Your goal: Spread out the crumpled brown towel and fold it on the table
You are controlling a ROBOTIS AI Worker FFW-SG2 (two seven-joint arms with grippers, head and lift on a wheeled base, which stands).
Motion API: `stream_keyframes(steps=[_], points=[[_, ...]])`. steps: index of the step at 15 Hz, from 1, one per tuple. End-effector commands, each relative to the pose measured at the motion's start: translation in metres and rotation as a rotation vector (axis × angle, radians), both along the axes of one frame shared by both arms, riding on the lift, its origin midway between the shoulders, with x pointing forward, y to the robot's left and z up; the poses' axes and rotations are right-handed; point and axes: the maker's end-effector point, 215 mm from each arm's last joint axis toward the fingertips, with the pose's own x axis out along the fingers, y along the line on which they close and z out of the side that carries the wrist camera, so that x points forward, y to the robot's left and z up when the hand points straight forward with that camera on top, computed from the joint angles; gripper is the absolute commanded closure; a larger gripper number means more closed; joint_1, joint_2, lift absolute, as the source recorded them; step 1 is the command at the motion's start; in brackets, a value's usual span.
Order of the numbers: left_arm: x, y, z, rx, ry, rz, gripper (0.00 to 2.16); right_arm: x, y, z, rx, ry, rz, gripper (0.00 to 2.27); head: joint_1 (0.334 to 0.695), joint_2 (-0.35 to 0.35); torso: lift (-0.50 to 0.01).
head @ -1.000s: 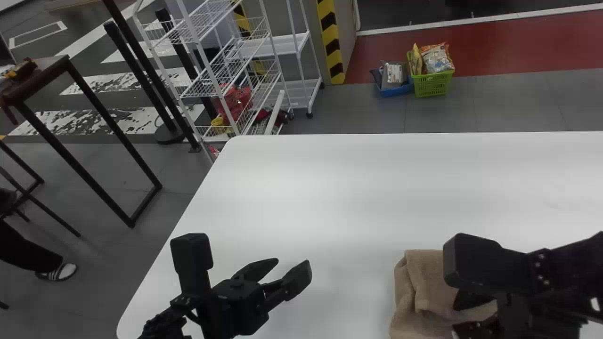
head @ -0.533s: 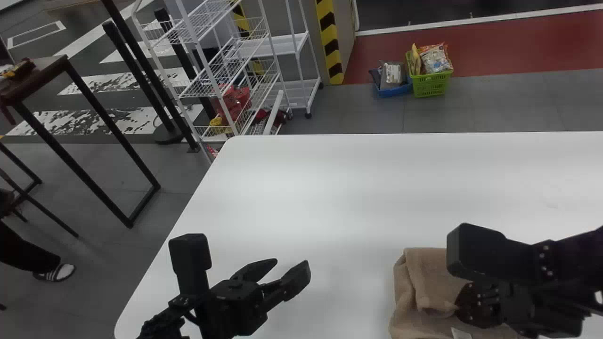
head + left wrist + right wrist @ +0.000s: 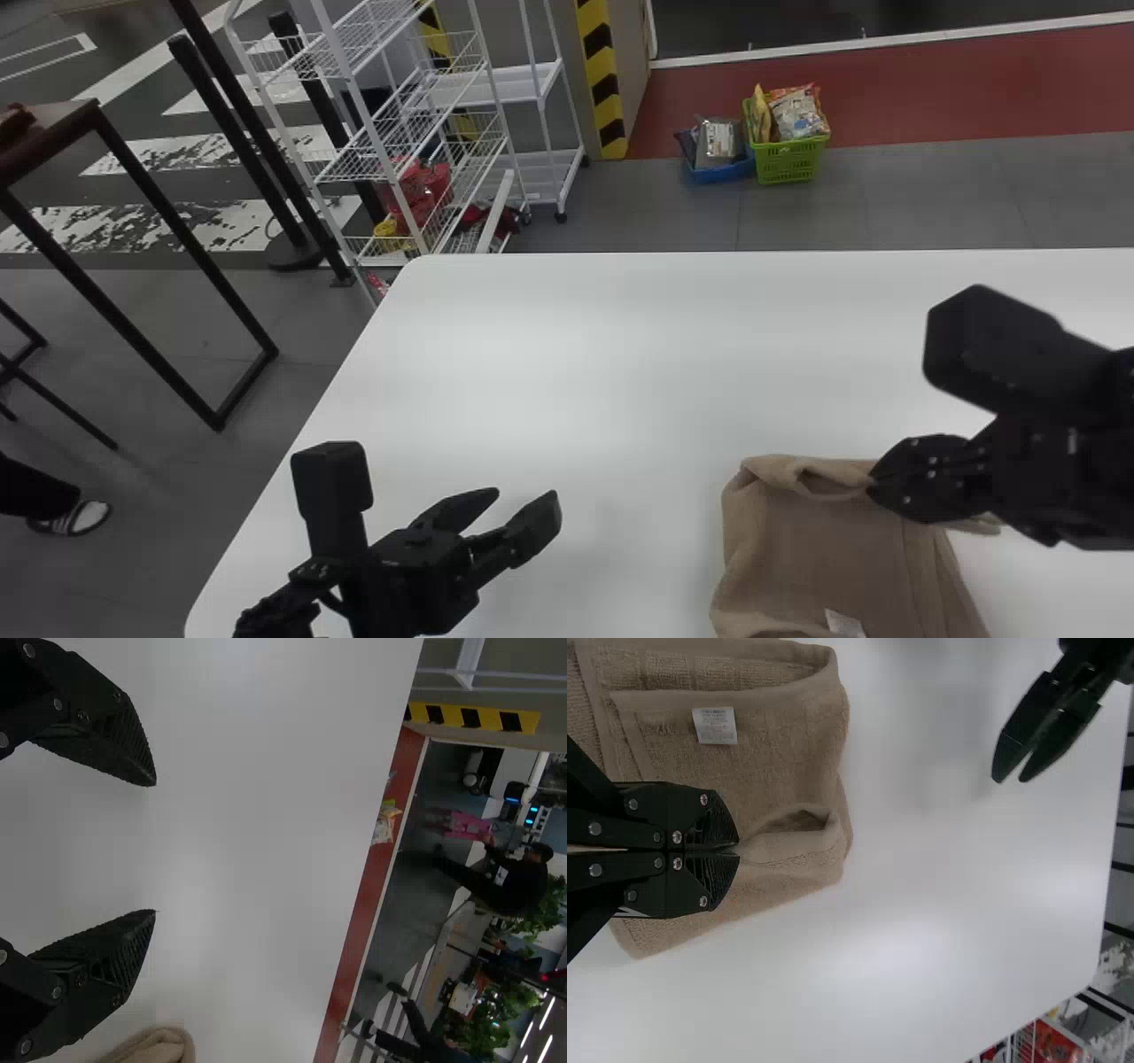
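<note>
In the head view my right gripper (image 3: 886,483) is at the far edge of the brown towel (image 3: 824,558), pinching a raised fold. The right wrist view has my right gripper (image 3: 735,853) shut on that fold of the towel (image 3: 780,753), with a pale label lying beside it. My left gripper (image 3: 530,512) is parked over the table's left part, apart from the towel. Its two fingers stand wide apart in the left wrist view, where my left gripper (image 3: 155,848) has a bit of towel (image 3: 159,1047) off to one side.
The white table (image 3: 567,354) extends beyond and left of the towel. Past its far edge, a white wire rack (image 3: 416,133), a green basket (image 3: 788,159) and a blue basket (image 3: 719,168) stand on the floor. A dark-legged table (image 3: 133,186) is at the left.
My right gripper has lifted and moved away toward the table's far side, drawing the towel's fold with it. More flat towel and label show. The left arm keeps its pose; the head view has shifted slightly.
</note>
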Motion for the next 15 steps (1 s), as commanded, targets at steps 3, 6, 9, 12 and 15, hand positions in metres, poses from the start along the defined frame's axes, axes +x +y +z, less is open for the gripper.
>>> stream_keyframes(steps=[3,6,9,12,15], points=[[0.000,0.001,0.001,0.008,0.002,-0.001,0.37,-0.018,-0.008,0.032,0.057,-0.004,-0.023,1.23,0.695,0.269,-0.127],[-0.004,0.001,-0.003,0.006,0.019,0.000,0.37,-0.038,-0.005,0.042,0.077,-0.009,-0.011,1.23,0.695,0.274,-0.127],[-0.003,0.002,-0.003,0.011,0.020,0.004,0.37,-0.076,0.009,0.022,0.079,0.056,0.037,1.23,0.695,0.290,-0.127],[-0.001,0.003,-0.002,0.013,0.017,0.006,0.37,-0.112,0.017,-0.011,0.039,0.125,0.069,1.23,0.695,0.330,-0.127],[0.000,0.002,-0.003,0.011,0.019,0.007,0.37,-0.137,0.023,-0.031,0.009,0.163,0.098,1.23,0.695,0.350,-0.127]])
